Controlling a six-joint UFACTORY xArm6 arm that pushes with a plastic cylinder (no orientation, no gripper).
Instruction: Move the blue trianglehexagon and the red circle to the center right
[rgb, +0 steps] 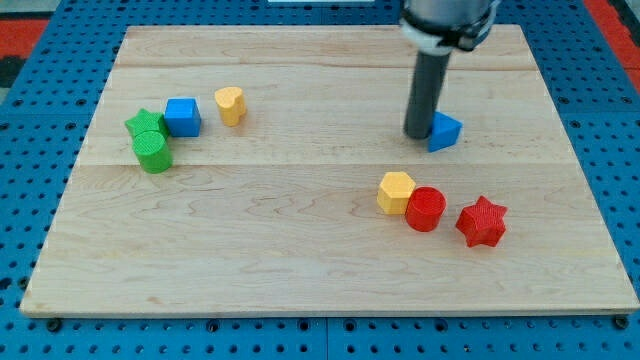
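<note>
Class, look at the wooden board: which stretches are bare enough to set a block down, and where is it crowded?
Bare: the middle, between the yellow heart and my tip; the view's bottom left, below the green cylinder. Crowded: green star, green cylinder and blue cube; yellow hexagon, red circle, red star. My tip touches the blue triangle.

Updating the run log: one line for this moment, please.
my tip touching blue block, its left | red circle lower, beside yellow block | neither placed

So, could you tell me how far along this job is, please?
Done: the red circle already lies right of centre. In hand: my tip touches the left side of the blue block, which sits above centre right. Left: push it down.
</note>
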